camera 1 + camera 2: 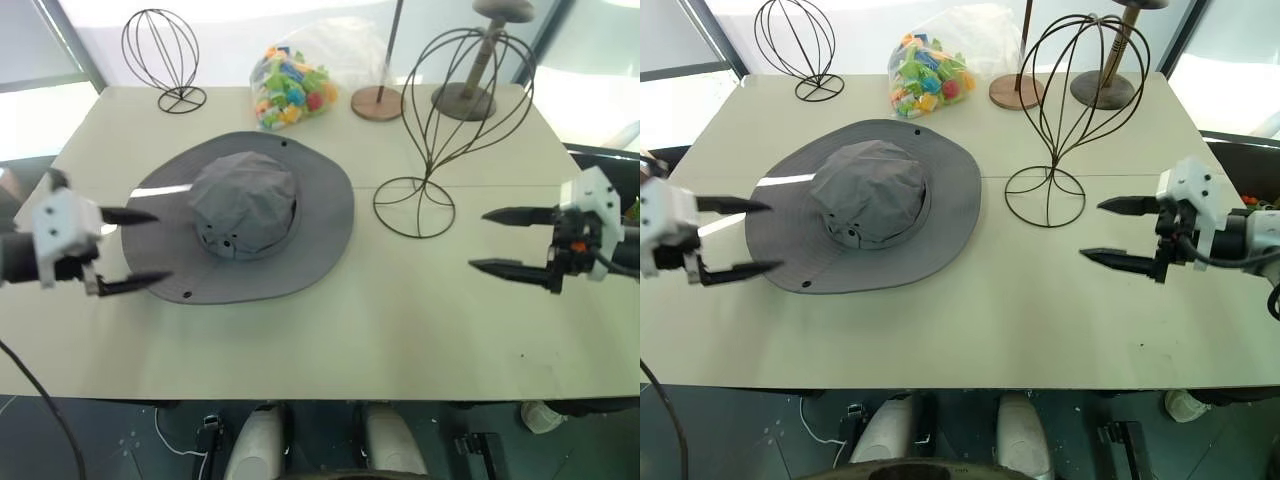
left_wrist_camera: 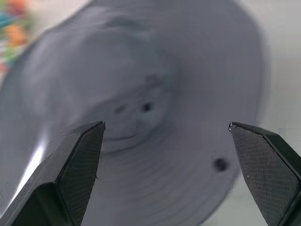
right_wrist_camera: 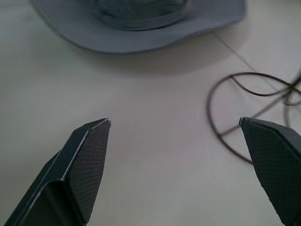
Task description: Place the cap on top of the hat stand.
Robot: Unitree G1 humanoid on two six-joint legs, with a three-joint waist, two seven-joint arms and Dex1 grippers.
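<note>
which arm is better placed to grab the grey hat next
Left. The left gripper hangs open at the edge of the floppy grey fabric sun hat's brim, fingers pointing at it. The right gripper, also open, hangs over bare table past the tall black wire head-shaped stand.

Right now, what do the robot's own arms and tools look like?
Each tool, left tool and right tool, has two slim black tapered fingers with a fine cross-hatched texture, set on a white blocky housing. The right one shows a small orange mark and black cabling. The forearms are light grey.
</note>
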